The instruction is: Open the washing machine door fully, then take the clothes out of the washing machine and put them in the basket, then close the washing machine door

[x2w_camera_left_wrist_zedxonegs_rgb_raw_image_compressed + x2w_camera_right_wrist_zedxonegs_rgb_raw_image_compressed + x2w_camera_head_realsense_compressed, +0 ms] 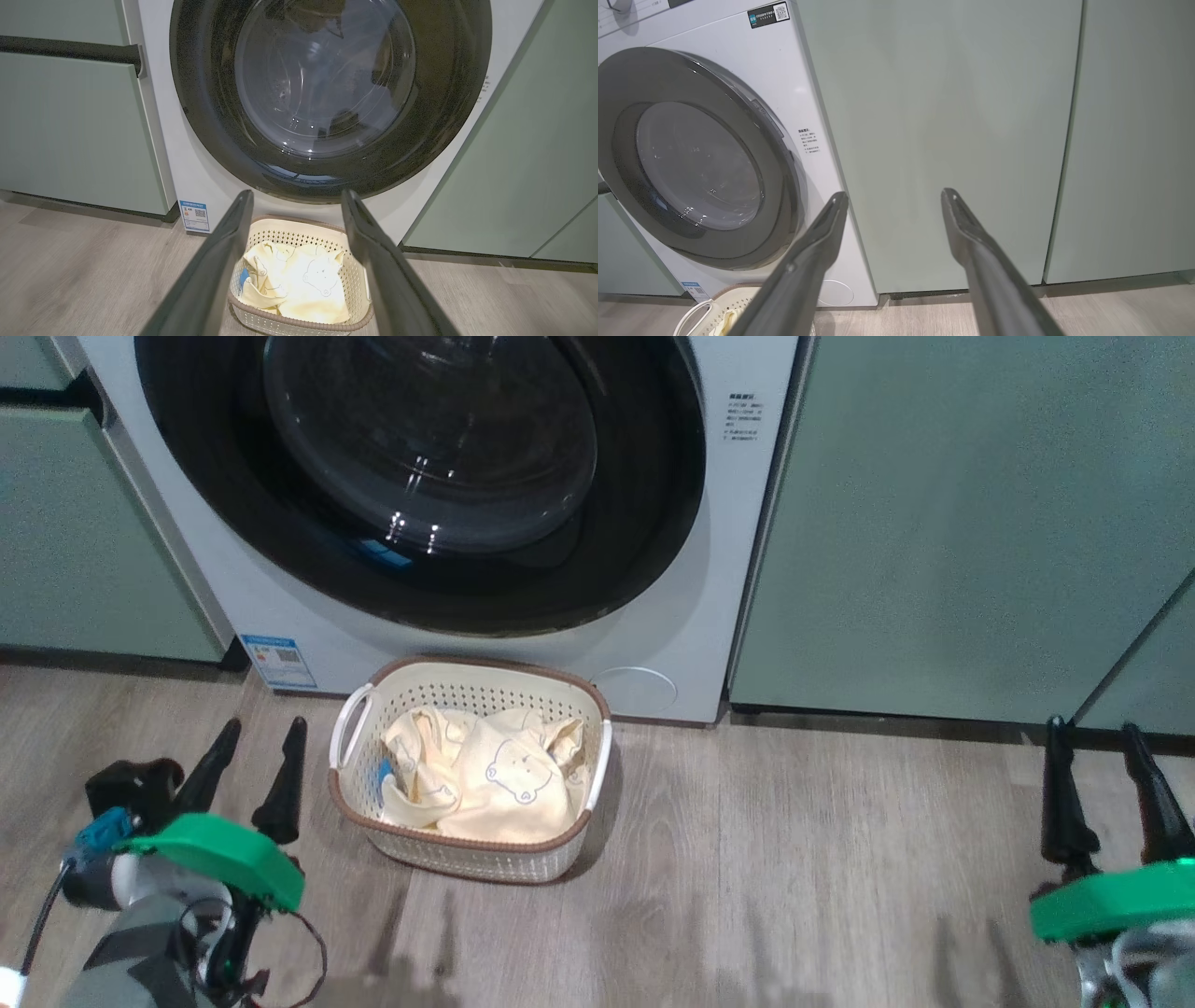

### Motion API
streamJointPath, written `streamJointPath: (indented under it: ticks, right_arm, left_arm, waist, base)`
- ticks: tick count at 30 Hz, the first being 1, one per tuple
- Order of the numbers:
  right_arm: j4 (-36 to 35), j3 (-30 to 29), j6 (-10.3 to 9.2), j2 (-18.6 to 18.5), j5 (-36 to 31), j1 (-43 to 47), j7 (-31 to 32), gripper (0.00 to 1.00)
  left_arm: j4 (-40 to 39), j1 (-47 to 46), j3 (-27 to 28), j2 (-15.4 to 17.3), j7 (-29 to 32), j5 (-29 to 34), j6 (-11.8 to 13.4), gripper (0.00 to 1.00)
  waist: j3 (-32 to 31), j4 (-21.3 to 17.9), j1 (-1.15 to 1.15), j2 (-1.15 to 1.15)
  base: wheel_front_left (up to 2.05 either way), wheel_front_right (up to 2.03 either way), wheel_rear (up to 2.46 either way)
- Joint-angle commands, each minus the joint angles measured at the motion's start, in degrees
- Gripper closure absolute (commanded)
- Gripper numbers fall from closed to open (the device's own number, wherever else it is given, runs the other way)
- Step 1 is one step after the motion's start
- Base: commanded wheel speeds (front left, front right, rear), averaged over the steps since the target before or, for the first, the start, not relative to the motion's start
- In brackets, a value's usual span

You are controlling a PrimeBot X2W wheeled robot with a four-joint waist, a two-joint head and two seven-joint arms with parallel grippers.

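The washing machine door [429, 476] lies flush against the white washing machine [719, 569], its black rim and glass bowl also in the left wrist view [327, 93] and the right wrist view [696, 163]. The pale-yellow clothes [485, 775] with a bear drawing lie in the cream basket [467, 863] on the floor before the machine. My left gripper [261, 733] stands open to the basket's left, nothing between its fingers. My right gripper [1092, 737] stands open far to the right, facing the cabinets. The left wrist view shows the clothes [299, 280] in the basket [303, 322] between my fingers [219, 261].
Sage-green cabinet doors [962, 523] flank the machine on the right, and more cabinets [65, 541] on the left. Wood-look floor [794, 859] spreads between the basket and my right gripper. A blue sticker [280, 660] marks the machine's lower left corner.
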Motion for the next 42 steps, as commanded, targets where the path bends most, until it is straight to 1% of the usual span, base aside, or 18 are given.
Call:
streamJointPath:
  ticks: [1, 5, 10, 22, 42]
  right_arm:
    - [-2.11, 0.41, -0.19, 0.06, 0.77, -0.74, -0.37, 0.0]
    - [-2.37, -0.16, -0.19, 0.06, 0.42, 1.38, -0.37, 0.0]
    - [-1.03, 0.15, -0.19, 0.06, -0.23, 2.74, -0.37, 0.0]
    - [1.85, -0.75, -0.19, 0.06, -1.82, 3.0, -0.37, 0.0]
    - [3.17, -0.43, -0.19, 0.06, -1.66, 2.56, -0.37, 0.0]
  left_arm:
    - [-1.41, -1.83, 2.36, 2.19, -0.35, -0.36, -0.04, 0.0]
    - [-0.8, -1.6, 2.63, 1.53, -0.35, 0.3, -0.04, 0.0]
    - [-0.72, -1.58, 2.66, 0.84, -0.35, 1.44, -0.04, 0.0]
    - [-0.89, -1.8, 3.04, 0.27, -0.35, 2.67, -0.04, 0.0]
    - [-1.11, -1.8, 2.57, -0.26, -0.35, 2.6, -0.04, 0.0]
  waist:
    - [-0.4, 0.02, 0.01, 0.0]
    - [-0.96, 0.33, 0.01, 0.0]
    - [-1.14, 0.44, 0.01, 0.0]
    - [-1.05, 0.74, 0.01, 0.0]
    - [-0.55, 0.89, 0.01, 0.0]
  base:
    - [0.0, 0.0, 0.0]
    - [0.0, 0.0, 0.0]
    - [0.0, 0.0, 0.0]
    - [0.0, 0.0, 0.0]
    - [0.0, 0.0, 0.0]
